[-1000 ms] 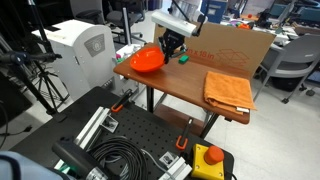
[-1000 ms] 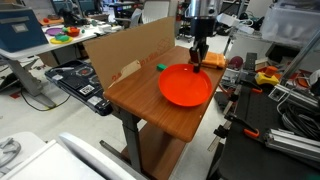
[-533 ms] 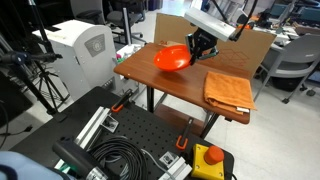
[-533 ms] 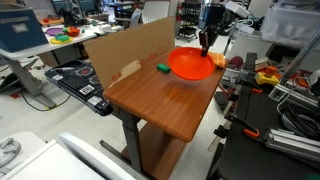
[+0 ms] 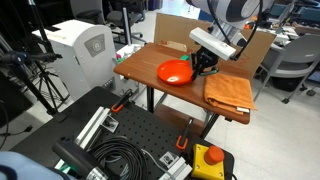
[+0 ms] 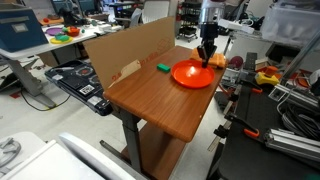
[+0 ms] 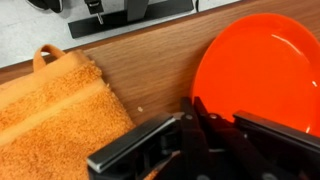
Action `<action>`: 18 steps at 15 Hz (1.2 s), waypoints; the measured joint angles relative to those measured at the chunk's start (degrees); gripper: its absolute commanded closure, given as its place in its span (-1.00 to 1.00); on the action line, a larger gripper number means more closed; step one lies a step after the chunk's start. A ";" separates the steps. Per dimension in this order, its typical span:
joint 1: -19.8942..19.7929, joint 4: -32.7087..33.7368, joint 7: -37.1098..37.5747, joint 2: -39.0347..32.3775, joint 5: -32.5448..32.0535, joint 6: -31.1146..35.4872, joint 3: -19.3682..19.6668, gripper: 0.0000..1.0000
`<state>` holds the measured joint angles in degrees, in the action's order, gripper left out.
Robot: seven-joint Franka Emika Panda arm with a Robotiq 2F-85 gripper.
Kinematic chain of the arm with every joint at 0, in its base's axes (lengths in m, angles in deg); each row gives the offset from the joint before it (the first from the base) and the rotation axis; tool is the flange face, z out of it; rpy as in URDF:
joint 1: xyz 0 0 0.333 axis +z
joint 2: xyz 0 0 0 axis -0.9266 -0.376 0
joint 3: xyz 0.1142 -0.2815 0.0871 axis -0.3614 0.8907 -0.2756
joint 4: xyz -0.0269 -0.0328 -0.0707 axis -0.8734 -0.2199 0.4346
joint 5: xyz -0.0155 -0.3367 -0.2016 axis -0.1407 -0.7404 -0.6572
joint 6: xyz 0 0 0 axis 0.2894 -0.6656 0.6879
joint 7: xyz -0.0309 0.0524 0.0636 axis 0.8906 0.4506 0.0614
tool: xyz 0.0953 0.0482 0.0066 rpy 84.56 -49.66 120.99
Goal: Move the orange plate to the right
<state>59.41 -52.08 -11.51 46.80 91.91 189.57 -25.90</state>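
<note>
The orange plate (image 5: 175, 72) is round, shallow and bright orange-red. It sits low over the middle of the wooden table (image 5: 150, 85), tilted slightly, and I cannot tell whether it touches the wood. My gripper (image 5: 203, 63) is shut on the plate's rim on the side nearest the cloth. In an exterior view the plate (image 6: 191, 74) is near the table's far end with the gripper (image 6: 208, 58) above its edge. In the wrist view the gripper (image 7: 197, 105) pinches the rim of the plate (image 7: 265, 60).
A folded tan-orange cloth (image 5: 228, 90) lies beside the plate and also shows in the wrist view (image 7: 55, 100). A cardboard sheet (image 6: 130, 50) stands along the back edge. A small green object (image 6: 161, 68) lies near it. A yellow box with a red button (image 5: 210, 158) is on the black workbench.
The gripper has carried the plate a short way towards the cloth, lowering it close to the tabletop. The cloth has not moved.
</note>
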 measured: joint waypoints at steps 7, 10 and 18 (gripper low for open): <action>0.38 3.67 1.96 -3.18 -0.88 -2.90 0.19 0.01; -0.01 3.95 1.92 -3.00 -0.88 -3.44 0.30 -0.45; -0.32 -3.06 -7.49 11.21 1.79 -6.26 -0.99 -1.00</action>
